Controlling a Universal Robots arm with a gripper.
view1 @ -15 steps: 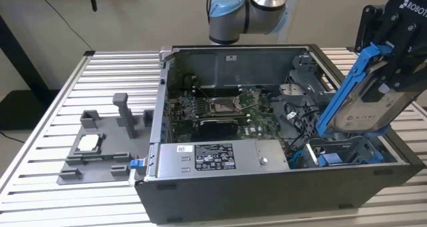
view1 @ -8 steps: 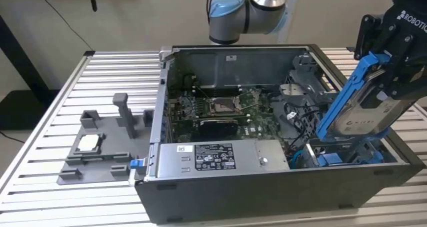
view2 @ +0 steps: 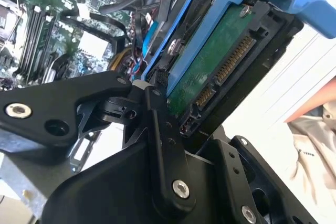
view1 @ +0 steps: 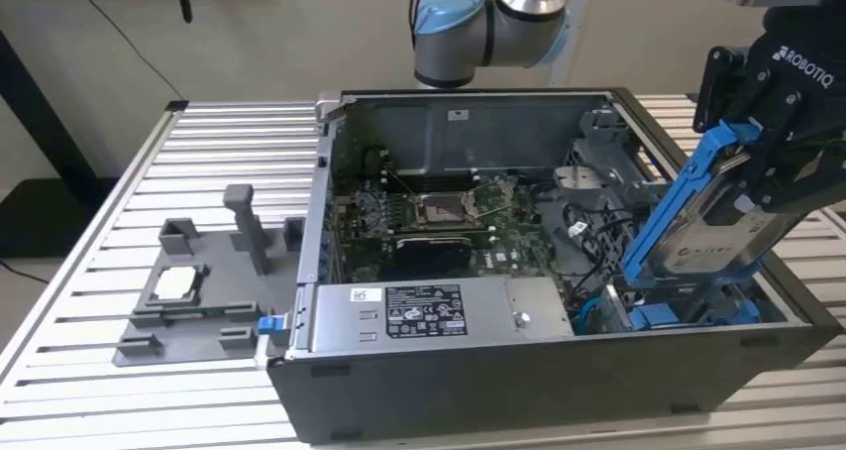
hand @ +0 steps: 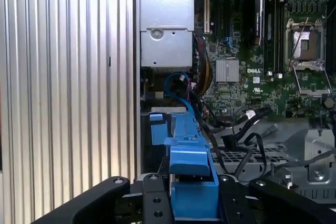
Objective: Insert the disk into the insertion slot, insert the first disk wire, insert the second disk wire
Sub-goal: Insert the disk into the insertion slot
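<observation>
The robot arm's jaws are clenched on the disk (view1: 707,237), holding it in the air above the open computer case (view1: 529,381), at the exterior view's right end. The case sits on a slatted table (view1: 225,153). The disk's long axis slants steeply: its low end points down at the insertion slot (view1: 661,316) in the drive cage, and its high end sits in the jaws. In the second wrist view the disk (view2: 215,61) turns its green underside and connector edge toward the wrist. The disk is not yet in the slot.
</observation>
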